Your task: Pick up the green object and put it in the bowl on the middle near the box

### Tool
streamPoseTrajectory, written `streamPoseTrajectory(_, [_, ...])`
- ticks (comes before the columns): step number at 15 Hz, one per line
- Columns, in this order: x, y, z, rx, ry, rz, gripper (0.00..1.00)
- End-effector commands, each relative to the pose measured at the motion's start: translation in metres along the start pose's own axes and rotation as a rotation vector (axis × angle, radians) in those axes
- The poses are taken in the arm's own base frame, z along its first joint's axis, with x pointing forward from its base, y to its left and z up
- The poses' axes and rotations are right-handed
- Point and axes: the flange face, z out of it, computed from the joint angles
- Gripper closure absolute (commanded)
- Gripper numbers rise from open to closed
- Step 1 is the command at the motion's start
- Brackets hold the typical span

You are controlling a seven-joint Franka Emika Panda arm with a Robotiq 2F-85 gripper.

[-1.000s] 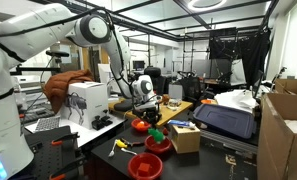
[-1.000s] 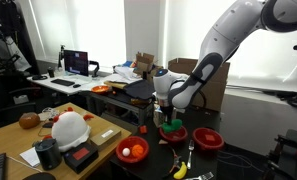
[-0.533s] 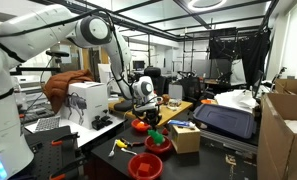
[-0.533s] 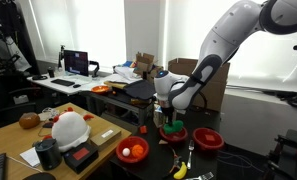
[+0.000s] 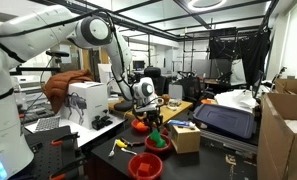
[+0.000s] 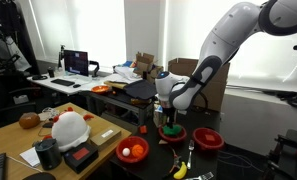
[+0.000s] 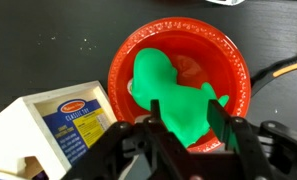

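The green object [image 7: 173,90] lies in the middle red bowl [image 7: 238,60], next to the small tan box [image 7: 58,120]. My gripper [image 7: 183,125] hangs just above the bowl with its fingers open on either side of the green object, not pressing it. In an exterior view the green object [image 5: 158,140] rests in the bowl [image 5: 158,147] beside the box [image 5: 185,137], below the gripper [image 5: 152,122]. In an exterior view the gripper [image 6: 168,118] is over the bowl [image 6: 172,133].
Two more red bowls stand on the dark table, one at the front [image 5: 145,165] and one behind holding orange items [image 5: 140,126]. A yellow-handled tool [image 5: 118,147] lies to the side. A white machine [image 5: 86,102] and big cartons [image 5: 285,130] flank the table.
The green object has sunk from between the fingers down into the middle bowl. The gripper has opened and stayed over the bowl.
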Motion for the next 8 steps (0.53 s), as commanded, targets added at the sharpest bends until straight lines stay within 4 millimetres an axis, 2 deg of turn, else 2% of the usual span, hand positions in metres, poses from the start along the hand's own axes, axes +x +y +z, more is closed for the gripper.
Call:
streamPoseTrajectory(1, [-0.002,0.009,-0.004,0.001,-0.008,0.017,0.15])
streamPoseTrajectory(3, [-0.004,0.013,-0.008,-0.004,-0.006,0.019,0.02])
streamPoseTrajectory(8, [-0.013,0.027,-0.039,0.005,-0.002,0.02,0.0])
